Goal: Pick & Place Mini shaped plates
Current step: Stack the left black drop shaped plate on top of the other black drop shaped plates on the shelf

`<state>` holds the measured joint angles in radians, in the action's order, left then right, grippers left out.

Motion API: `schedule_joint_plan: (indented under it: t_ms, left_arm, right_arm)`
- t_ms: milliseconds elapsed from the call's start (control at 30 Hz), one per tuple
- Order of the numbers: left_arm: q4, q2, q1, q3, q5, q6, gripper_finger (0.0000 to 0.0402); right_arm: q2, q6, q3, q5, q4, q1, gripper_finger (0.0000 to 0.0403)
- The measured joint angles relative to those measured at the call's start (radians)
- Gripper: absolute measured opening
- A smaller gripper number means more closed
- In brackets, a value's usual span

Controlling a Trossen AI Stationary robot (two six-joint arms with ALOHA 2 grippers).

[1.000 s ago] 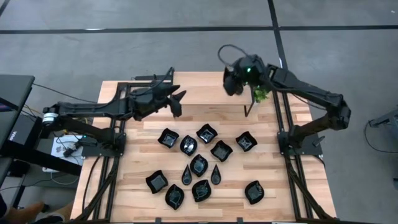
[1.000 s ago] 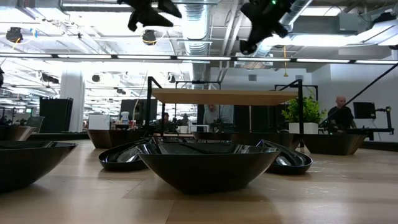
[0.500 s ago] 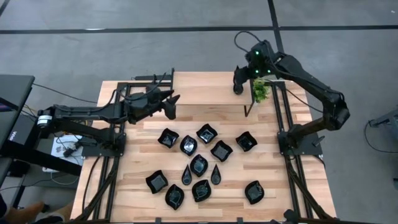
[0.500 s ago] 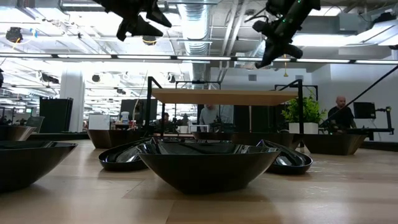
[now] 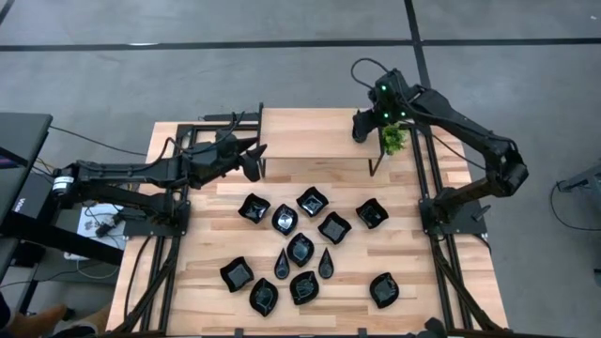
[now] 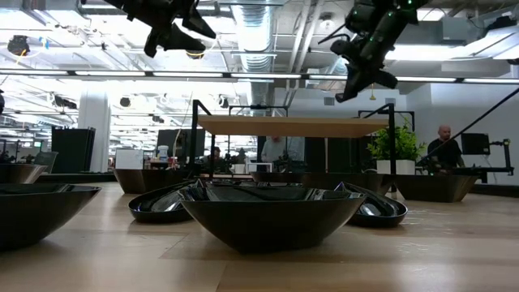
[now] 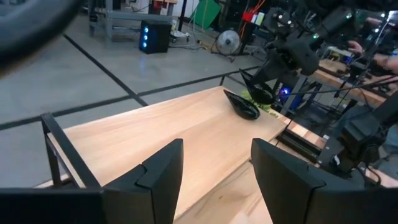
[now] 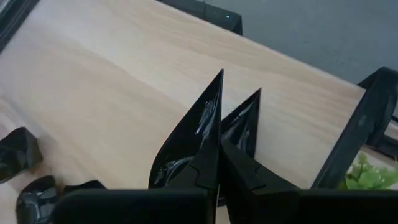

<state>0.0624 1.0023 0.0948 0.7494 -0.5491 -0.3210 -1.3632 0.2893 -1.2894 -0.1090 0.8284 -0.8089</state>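
Several mini shaped plates (image 5: 300, 249), glossy black, lie on the wooden table (image 5: 413, 300) in front of a raised wooden shelf (image 5: 310, 131). My right gripper (image 5: 360, 130) hovers over the shelf's right part, shut on one black plate (image 7: 242, 107), next to a small green plant (image 5: 392, 139). My left gripper (image 5: 255, 161) hangs open at the shelf's left front corner; nothing is between its fingers (image 7: 161, 171). My right gripper pinches the plate's thin wall (image 8: 186, 155) between its two shut fingers. The fingers slant down from the table's right and far side. The plate sticks out beyond the fingertips, tilted, its pointed end (image 8: 219, 78) away from the gripper, a little above the shelf top.
The shelf stands on black metal legs (image 6: 195, 146) at the table's far side. The plant sits beside its right end. In the low view, plates (image 6: 259, 211) fill the near table. People and equipment show in the room behind.
My right gripper has carried the plate toward the table's right and down toward the shelf, rolling its wrist as it went. My left gripper has drawn back toward the table's left edge and sunk a little, staying open.
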Motion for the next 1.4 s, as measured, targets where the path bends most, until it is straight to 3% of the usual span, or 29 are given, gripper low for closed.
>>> schedule_joint_plan:
  t_ms: [300, 633, 1400]
  left_arm:
    - [0.003, 0.0, 0.0, 0.0, 0.004, 0.085, 0.0191]
    - [0.003, 0.0, 0.0, 0.0, 0.004, 0.085, 0.0191]
    - [0.006, 0.0, 0.0, 0.0, 0.004, 0.107, 0.0191]
  right_arm:
    - [0.0, -0.027, 0.02, 0.001, -0.017, -0.025, 0.0006]
    - [-0.084, -0.053, 0.02, -0.024, -0.047, -0.037, 0.0006]
    - [-0.105, -0.029, 0.02, -0.038, -0.027, -0.064, 0.0006]
